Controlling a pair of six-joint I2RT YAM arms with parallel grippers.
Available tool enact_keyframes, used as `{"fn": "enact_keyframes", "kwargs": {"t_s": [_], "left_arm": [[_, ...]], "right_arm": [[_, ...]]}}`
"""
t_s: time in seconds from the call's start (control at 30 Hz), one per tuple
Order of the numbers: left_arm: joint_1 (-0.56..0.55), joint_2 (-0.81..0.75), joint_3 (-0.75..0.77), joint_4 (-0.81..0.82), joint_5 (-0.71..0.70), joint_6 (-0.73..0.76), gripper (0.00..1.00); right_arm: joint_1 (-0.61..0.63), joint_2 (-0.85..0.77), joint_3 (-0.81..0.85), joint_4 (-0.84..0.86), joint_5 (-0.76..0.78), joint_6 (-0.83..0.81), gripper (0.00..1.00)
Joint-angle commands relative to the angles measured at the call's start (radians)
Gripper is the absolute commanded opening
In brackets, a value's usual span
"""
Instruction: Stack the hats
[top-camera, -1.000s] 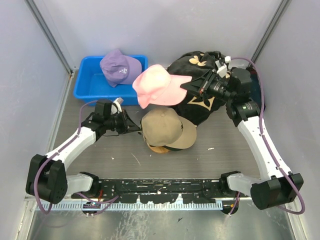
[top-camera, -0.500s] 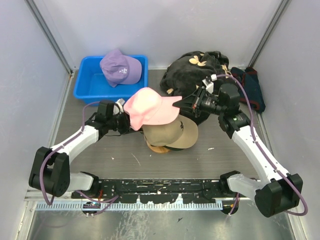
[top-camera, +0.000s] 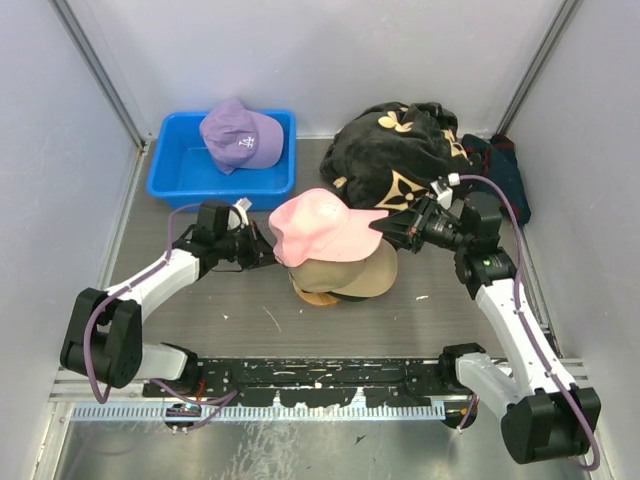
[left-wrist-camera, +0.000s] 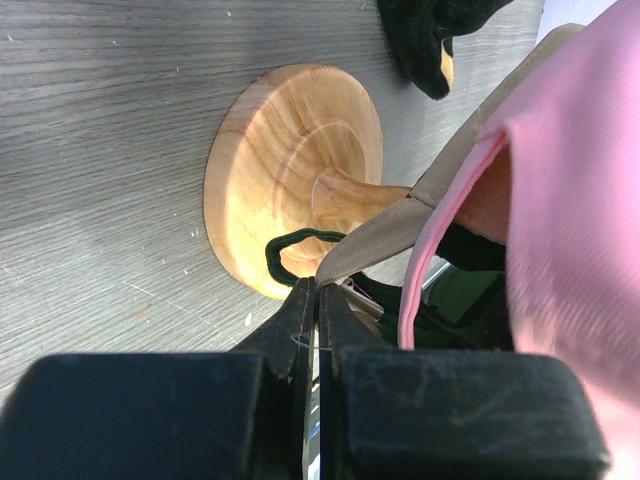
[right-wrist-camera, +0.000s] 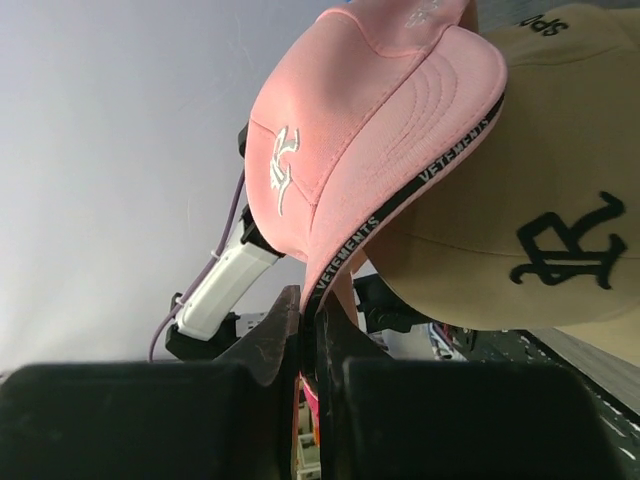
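On the wooden stand (top-camera: 318, 297), top view: pink cap (top-camera: 315, 225) lies over tan cap (top-camera: 350, 275), off-centre; lavender cap (top-camera: 240, 135) sits far behind the stand. Right gripper (top-camera: 382, 227) has the pink brim, left gripper (top-camera: 268, 250) is at the tan cap's back.

Left wrist: jaws narrow, apparently pinching the tan strap beside the stand's base.

Right wrist: jaws clamped on the pink brim. Binding reads "VETEMENTS"; tan cap shows an "R" monogram.

Risk: the skewed pink cap may slide off on release, and tugging the brim could tip the stand.
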Motion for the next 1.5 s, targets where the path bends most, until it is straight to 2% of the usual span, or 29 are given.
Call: {"fn": "enact_keyframes", "kwargs": {"t_s": [0.0,0.3,0.83,1.13,1.47], "left_arm": [[0.0,0.012,0.014,-0.003,-0.006,0.009,0.05],[0.0,0.018,0.03,-0.025,-0.001,0.019,0.04],[0.0,0.033,0.024,-0.026,0.002,0.021,0.0],[-0.001,0.04,0.007,-0.02,0.005,0.025,0.0],[0.0,0.032,-0.021,-0.018,0.001,0.023,0.0]], "right_arm": [[-0.059,-0.07,-0.021,-0.046,-0.07,-0.083,0.01],[-0.082,-0.077,-0.141,-0.108,-0.12,-0.181,0.01],[-0.103,0.088,-0.058,-0.41,-0.155,-0.628,0.01],[-0.153,0.135,-0.122,-0.438,-0.108,-0.695,0.01],[-0.173,0.259,-0.14,-0.422,-0.057,-0.743,0.01]]}}
